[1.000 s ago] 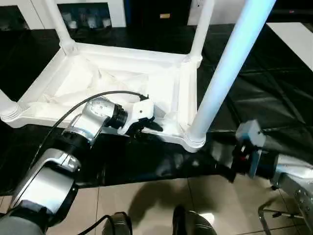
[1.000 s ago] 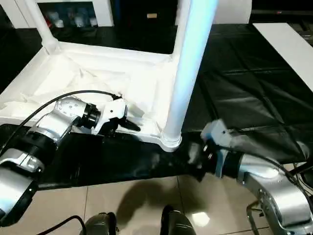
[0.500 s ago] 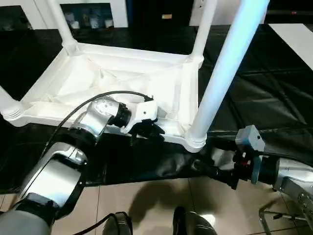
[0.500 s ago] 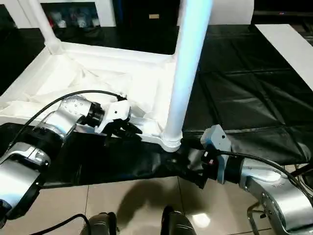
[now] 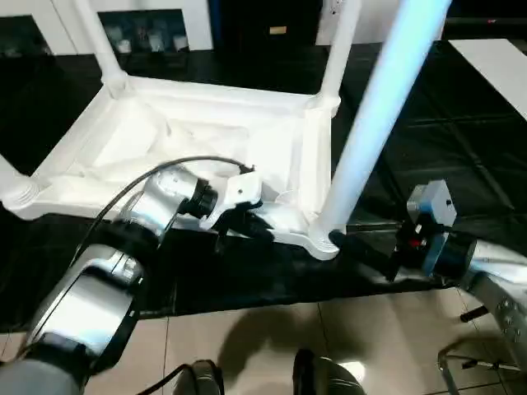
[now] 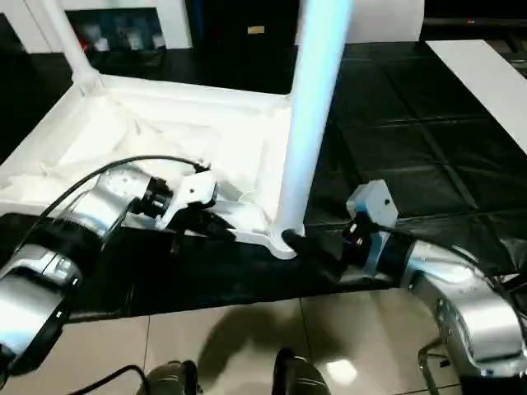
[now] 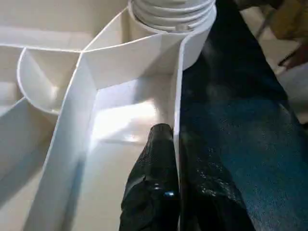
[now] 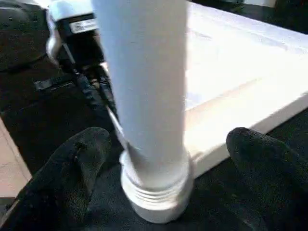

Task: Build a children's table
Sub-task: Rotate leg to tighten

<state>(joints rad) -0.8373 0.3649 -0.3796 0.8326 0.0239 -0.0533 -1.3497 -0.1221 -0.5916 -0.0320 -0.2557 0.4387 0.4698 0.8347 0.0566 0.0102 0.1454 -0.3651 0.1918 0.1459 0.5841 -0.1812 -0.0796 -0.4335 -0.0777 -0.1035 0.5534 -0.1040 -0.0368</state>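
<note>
Head views: a white plastic table (image 5: 206,136) lies upside down on a black mat (image 5: 461,132), ribbed underside up, its near edge close to the mat's front border, where a tiled floor (image 5: 247,346) begins. Round legs stand upright in its corner sockets; the nearest leg (image 5: 375,115) rises from the front corner on the robot's right, another leg (image 5: 340,45) from the far corner on that side, a third (image 5: 97,37) from the far left corner. A white cabinet (image 5: 148,20) with dark compartments stands behind. The left gripper (image 5: 247,226) sits at the table's near rim, just left of the nearest leg's socket, fingers pinched together on the rim wall. The right gripper (image 5: 362,247) reaches in low from the right, its fingers spread wide, a black fingertip close against the socket (image 5: 325,239) at the nearest leg's base. Left wrist view: one black finger (image 7: 154,178) lies inside the rim wall (image 7: 176,125) and the other outside it on the mat, the thin white wall clamped between them; the threaded socket (image 7: 171,12) stands just ahead. Right wrist view: the two black fingers (image 8: 67,168) stand far apart on either side of the nearest leg (image 8: 144,82), neither clearly pressing it; the left gripper (image 8: 91,91) shows beyond, at the tabletop's edge (image 8: 240,110).
</note>
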